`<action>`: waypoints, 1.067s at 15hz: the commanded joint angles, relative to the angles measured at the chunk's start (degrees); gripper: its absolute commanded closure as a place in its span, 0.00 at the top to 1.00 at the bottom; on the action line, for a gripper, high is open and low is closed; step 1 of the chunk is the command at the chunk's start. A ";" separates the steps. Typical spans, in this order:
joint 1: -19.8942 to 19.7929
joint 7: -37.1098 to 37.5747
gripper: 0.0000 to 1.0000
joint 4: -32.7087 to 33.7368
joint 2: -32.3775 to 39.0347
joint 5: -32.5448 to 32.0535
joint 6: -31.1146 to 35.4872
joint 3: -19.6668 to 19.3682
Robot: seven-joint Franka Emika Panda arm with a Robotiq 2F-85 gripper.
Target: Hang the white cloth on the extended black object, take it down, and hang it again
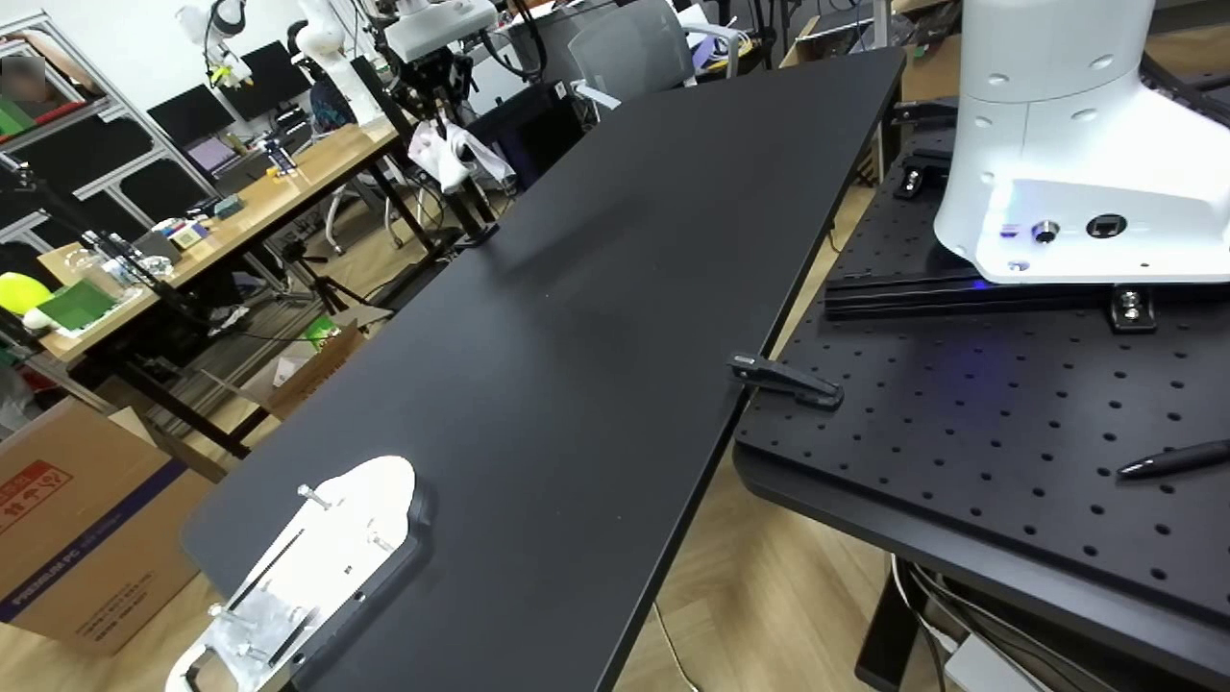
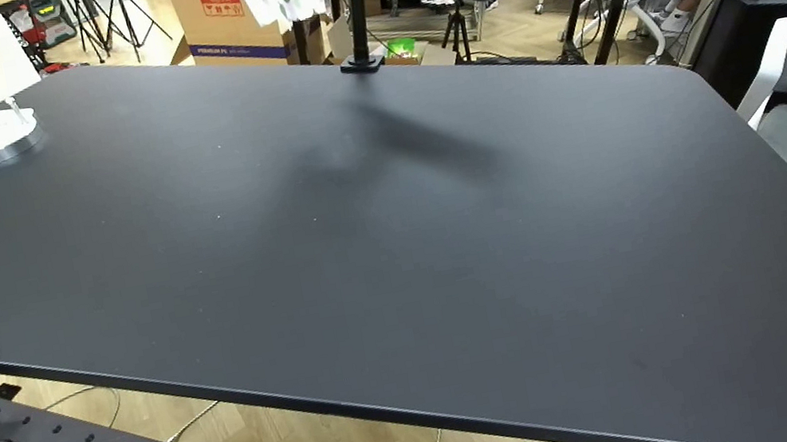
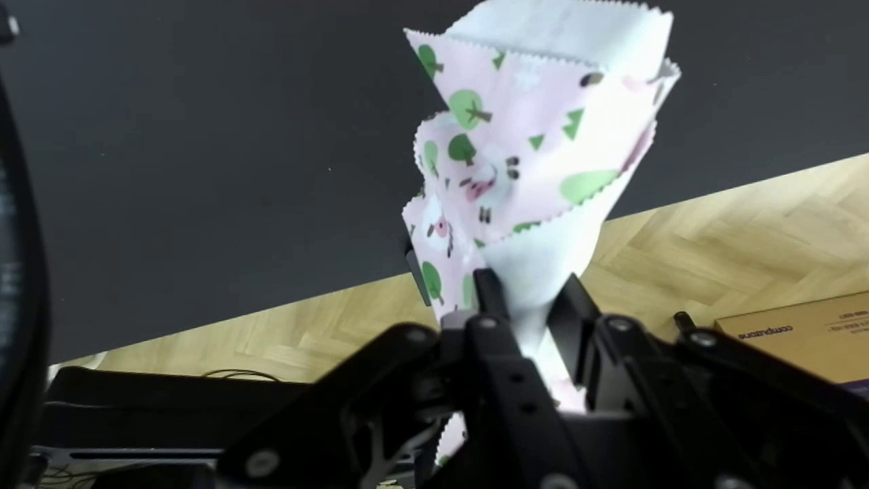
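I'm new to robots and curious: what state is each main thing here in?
White cloth: bunched, hanging.
Tool: closed on the cloth.
Black post: upright at the edge of the table; I can't tell whether the cloth touches it.
White plate: lying on the table.
Pen: lying on the perforated board.
Small cardboard box: open, things inside.
Robot base: upright, bluish glow at its foot.

Cloth (image 3: 529,163) between the fingers (image 3: 576,318) and, in an exterior view, left of the post (image 2: 358,31) on the table (image 2: 449,260)
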 commanded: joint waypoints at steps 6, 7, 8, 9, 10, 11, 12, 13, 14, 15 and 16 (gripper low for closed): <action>1.84 1.70 0.06 -5.78 -8.04 -4.29 -3.16 -0.43; 1.91 1.81 0.06 -6.48 -8.89 -5.15 -3.61 -0.25; 2.05 1.95 0.06 -7.23 -9.82 -6.12 -3.84 -0.07; 2.15 1.95 0.06 -7.99 -10.75 -6.83 -4.27 0.22; 2.33 1.90 0.06 -8.60 -11.83 -7.47 -4.36 0.60; 2.56 1.83 0.06 -9.17 -13.03 -8.12 -4.71 1.09; 2.72 1.70 0.06 -9.79 -14.29 -8.39 -5.06 1.71; 2.76 1.28 0.06 -10.55 -15.63 -8.42 -5.39 2.52; 2.75 1.15 0.06 -11.29 -16.84 -8.31 -5.73 3.29; 2.66 1.03 0.06 -12.28 -18.10 -8.26 -5.73 4.07; 2.45 0.75 0.06 -13.22 -19.15 -7.91 -5.78 4.83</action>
